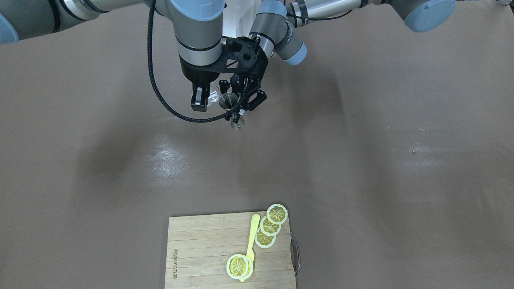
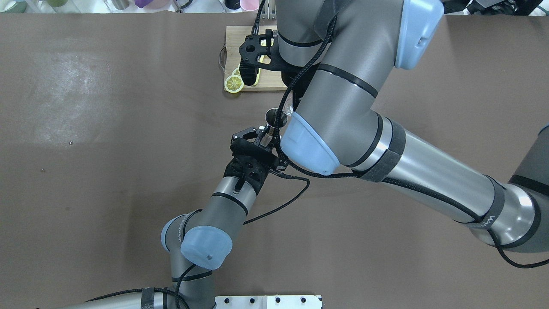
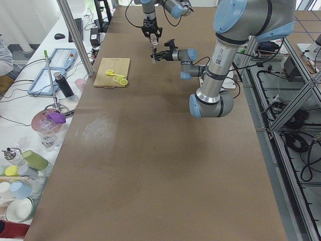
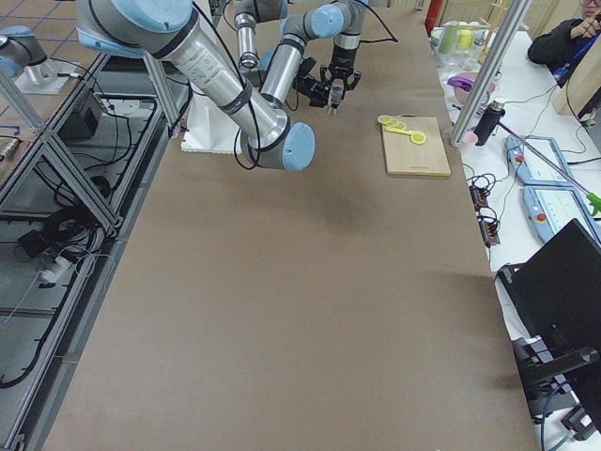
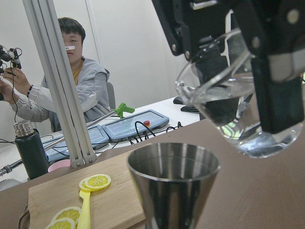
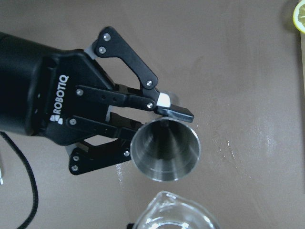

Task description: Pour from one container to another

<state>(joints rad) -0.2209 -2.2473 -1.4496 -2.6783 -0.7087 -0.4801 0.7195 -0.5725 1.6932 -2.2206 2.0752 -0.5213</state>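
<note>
My left gripper (image 1: 245, 100) is shut on the waist of the grey steel jigger (image 1: 228, 100), holding it upright above the table with its open mouth (image 6: 165, 150) facing up. My right gripper (image 1: 206, 98) is shut on the clear glass tumbler (image 5: 233, 90). The tumbler is tilted, its rim (image 6: 174, 212) leaning towards the jigger's mouth, close beside and slightly above it. I cannot tell whether anything is flowing. In the overhead view my right arm hides most of the tumbler, while the jigger (image 2: 272, 116) shows beyond my left gripper (image 2: 260, 135).
A wooden cutting board (image 1: 200, 257) lies at the table's operator side with several lemon slices (image 1: 277, 213) and a yellow spoon (image 1: 253, 237) on it. Brown table covering (image 1: 361, 160) spreads all round. An operator (image 5: 76, 81) sits beyond the table's end.
</note>
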